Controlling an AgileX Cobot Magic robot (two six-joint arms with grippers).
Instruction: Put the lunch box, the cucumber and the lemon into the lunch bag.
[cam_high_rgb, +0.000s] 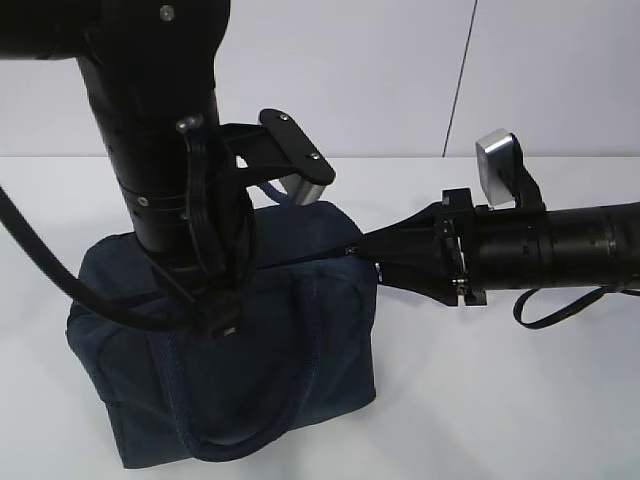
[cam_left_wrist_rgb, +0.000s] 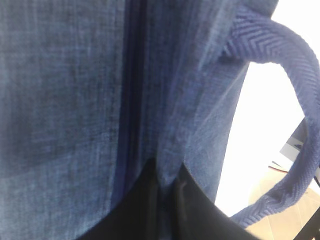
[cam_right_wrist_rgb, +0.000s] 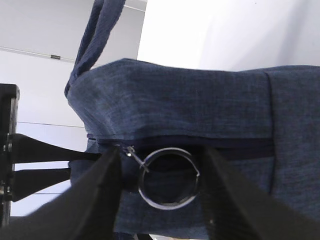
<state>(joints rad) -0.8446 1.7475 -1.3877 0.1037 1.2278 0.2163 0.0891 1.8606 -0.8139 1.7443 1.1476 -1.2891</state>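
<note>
The navy lunch bag (cam_high_rgb: 300, 340) stands on the white table, left of centre. My left gripper (cam_left_wrist_rgb: 167, 187) comes down on the bag's top and is shut on a pinched fold of its fabric (cam_left_wrist_rgb: 165, 165). From the right, my right gripper (cam_high_rgb: 366, 250) reaches the bag's upper right end. Its jaws stand open on either side of the silver ring pull (cam_right_wrist_rgb: 167, 206), and a gap shows on only one side of the ring. The ring hangs from the slider at the end of the top zipper (cam_right_wrist_rgb: 240, 148). The lunch box, the cucumber and the lemon are out of view.
One handle loop (cam_high_rgb: 250, 440) hangs down the bag's front, another handle (cam_right_wrist_rgb: 95, 40) rises behind it. A black cable (cam_high_rgb: 40, 270) of the left arm sweeps past the bag's left side. White table (cam_high_rgb: 500, 400) lies to the right of the bag, under the right arm.
</note>
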